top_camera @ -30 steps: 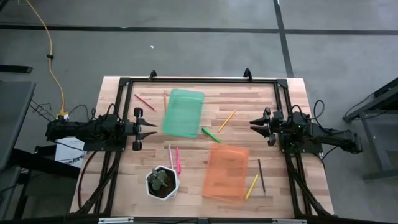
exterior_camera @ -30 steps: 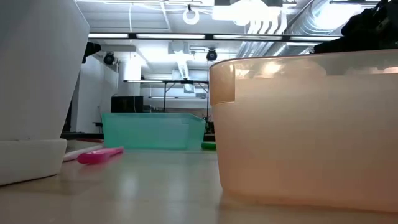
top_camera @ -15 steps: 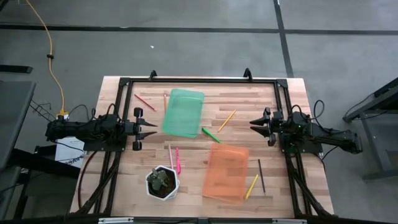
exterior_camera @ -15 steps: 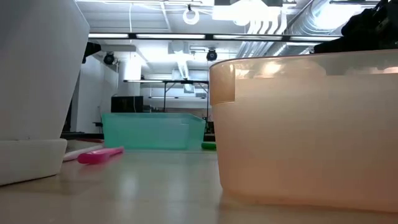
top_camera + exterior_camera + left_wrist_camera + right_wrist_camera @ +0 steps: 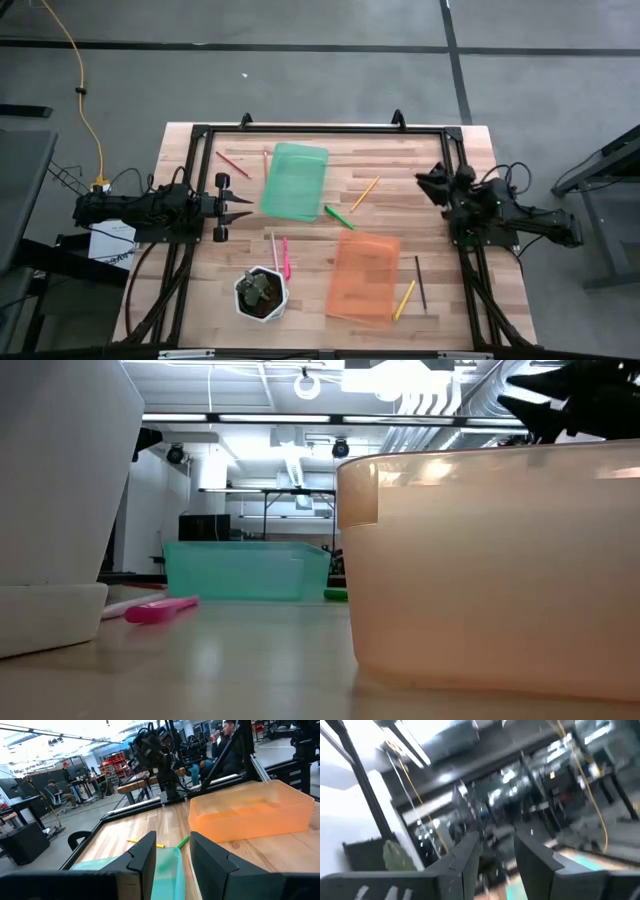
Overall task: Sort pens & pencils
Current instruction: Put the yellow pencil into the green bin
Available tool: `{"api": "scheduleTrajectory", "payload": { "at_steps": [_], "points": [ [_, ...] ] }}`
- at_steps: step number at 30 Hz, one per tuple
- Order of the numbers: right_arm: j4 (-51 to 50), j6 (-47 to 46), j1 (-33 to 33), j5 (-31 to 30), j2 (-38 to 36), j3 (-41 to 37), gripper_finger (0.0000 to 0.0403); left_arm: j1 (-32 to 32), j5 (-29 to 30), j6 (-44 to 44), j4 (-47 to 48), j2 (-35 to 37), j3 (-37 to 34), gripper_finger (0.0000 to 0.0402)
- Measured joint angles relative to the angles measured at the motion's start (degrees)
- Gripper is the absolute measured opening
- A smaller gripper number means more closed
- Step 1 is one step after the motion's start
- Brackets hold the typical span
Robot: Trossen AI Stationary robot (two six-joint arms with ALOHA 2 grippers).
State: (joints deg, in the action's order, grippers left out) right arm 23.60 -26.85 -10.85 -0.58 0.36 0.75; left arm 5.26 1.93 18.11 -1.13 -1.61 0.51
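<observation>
Dark right claw (image 5: 428,182), fingers apart, hangs beyond the orange tray (image 5: 364,276); left claw (image 5: 243,206) waits parted beside the green tray (image 5: 295,181).

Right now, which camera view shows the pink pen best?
The high view: the whole pink pen lies bare on the table beside the plant pot. The low view shows it side-on only; neither wrist view shows it.

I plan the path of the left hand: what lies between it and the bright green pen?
In the high view, the green tray lies between the left hand and the bright green pen.
</observation>
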Motion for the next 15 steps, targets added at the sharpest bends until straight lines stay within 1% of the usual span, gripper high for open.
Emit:
{"api": "scheduleTrajectory", "payload": {
  "at_steps": [3, 6, 10, 15],
  "points": [
    [2.07, -1.61, 0.0, 0.16, 0.02, 0.0, 0.0117, -0.01, 0.01, 0.0, 0.0, -0.01, 0.0, 0.0108],
    [3.3, -7.1, 0.02, 2.13, 0.02, 0.0, 0.0117, -0.01, 0.01, 0.0, 0.0, -0.01, 0.0, 0.0108],
    [2.83, -13.22, 0.02, 2.29, 0.02, 0.0, 0.0117, -0.02, 0.0, 0.0, 0.0, 0.0, 0.0, 0.0108],
    [1.86, -14.83, 0.02, 0.91, 0.03, 0.0, 0.0117, -0.02, 0.02, 0.0, 0.0, -0.02, 0.02, 0.0108]
  ]
}}
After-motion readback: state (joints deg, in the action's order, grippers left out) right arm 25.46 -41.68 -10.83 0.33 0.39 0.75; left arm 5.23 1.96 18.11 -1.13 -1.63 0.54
